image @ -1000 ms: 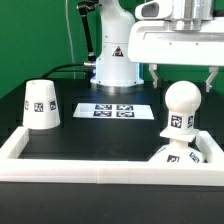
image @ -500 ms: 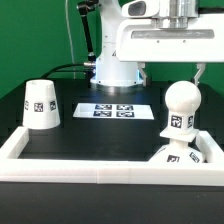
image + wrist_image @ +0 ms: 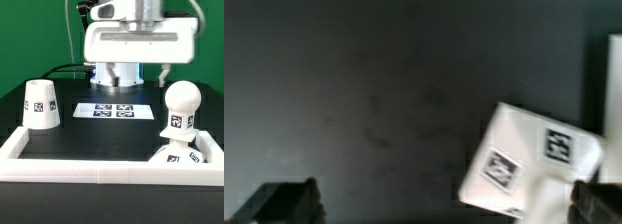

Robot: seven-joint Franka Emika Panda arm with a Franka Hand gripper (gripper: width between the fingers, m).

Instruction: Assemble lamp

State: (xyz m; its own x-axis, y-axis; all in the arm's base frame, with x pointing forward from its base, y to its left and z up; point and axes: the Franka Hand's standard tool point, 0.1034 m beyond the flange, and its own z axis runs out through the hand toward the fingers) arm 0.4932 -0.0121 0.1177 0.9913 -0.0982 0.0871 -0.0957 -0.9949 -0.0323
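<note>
**Hand empty and high, shade waiting to be fitted**

Hand (image 3: 434, 205) hangs spread wide with nothing between its fingers: in the wrist view the two dark fingertips (image 3: 283, 203) sit well apart at the lower corners, only dark surface (image 3: 367, 90) and a corner of the tagged lamp base beneath them. In the exterior view the arm's white wrist block fills the upper middle, well above everything.

Bulb (image 3: 181, 112) stands upright at the lower right, apparently seated in the base (image 3: 190, 155), which is partly hidden by the white surround wall (image 3: 100, 170). By that reading, bulb and base are joined. Shade (image 3: 41, 104) rests alone, narrow end up, at middle left, well apart from them. Remaining work, as I judge it: fetch the shade and set it over the bulb.
</note>
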